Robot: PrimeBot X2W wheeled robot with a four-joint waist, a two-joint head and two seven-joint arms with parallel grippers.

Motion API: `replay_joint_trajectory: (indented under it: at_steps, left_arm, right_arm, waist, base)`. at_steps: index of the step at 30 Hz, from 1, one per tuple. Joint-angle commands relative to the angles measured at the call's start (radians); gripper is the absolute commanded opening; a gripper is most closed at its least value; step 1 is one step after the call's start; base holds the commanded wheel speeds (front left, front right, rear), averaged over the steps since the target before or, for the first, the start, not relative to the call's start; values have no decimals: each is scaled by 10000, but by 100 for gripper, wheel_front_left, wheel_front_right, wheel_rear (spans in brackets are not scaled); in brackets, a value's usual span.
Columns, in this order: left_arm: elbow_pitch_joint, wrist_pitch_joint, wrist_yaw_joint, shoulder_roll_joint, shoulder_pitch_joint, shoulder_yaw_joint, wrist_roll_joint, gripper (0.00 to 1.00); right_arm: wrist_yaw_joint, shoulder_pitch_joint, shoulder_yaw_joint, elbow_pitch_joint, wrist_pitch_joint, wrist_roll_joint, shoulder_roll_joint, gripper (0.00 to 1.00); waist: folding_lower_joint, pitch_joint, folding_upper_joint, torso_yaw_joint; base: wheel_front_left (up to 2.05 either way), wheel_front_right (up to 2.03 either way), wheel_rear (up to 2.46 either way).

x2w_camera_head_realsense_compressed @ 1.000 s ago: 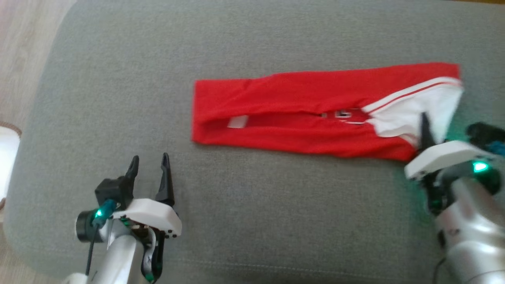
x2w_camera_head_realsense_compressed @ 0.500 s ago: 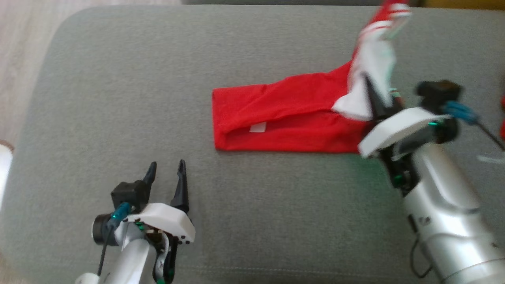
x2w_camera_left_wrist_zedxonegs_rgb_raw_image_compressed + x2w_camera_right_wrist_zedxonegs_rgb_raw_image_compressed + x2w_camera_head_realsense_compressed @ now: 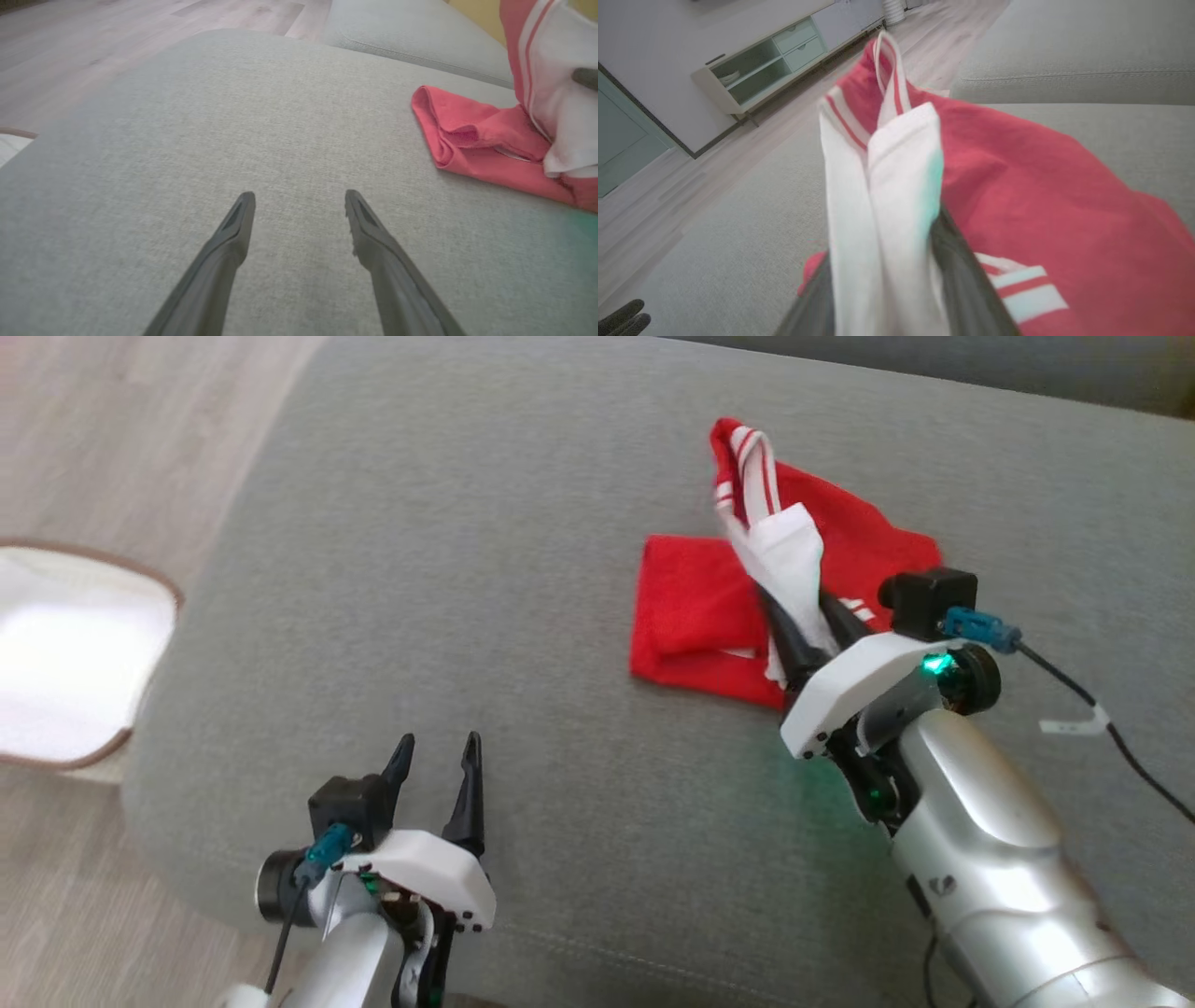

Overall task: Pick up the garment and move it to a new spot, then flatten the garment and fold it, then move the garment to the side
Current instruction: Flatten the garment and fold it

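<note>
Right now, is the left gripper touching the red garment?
No, the left gripper stands open over the bare grey cushion, and the garment lies apart, toward the right of the left wrist view.

The red-and-white jersey garment [image 3: 691,616] lay bunched toward the far right of the grey fabric cushion [image 3: 467,569], its white part raised between the dark fingers of the right gripper [image 3: 805,618], while the left gripper [image 3: 437,751] hung spread wide by the near edge.

Silver forearms [image 3: 980,859], white wrist shells [image 3: 845,686], dark fingers [image 3: 465,793], teal plugs [image 3: 978,627].
</note>
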Motion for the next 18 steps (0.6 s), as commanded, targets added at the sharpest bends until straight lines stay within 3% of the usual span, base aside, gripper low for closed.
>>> replay_joint_trajectory:
  at_steps: [1,7,18]
  left_arm:
    - [-289,-61,90,82,-149,237,-45,100]
    - [-432,-61,270,82,-74,663,187,100]
    - [-654,-61,424,82,-207,1429,866,100]
  right_arm:
    - [65,-460,60,-231,-375,-48,282,100]
    - [65,-393,-712,-46,-1855,52,340,100]
    - [65,423,-2984,222,-2362,-1210,268,100]
  waist:
    - [0,-9,0,233]
    - [0,-232,0,-449]
    - [0,-384,0,-1965]
  base:
    - [0,0,0]
    - [0,0,0]
    - [0,0,0]
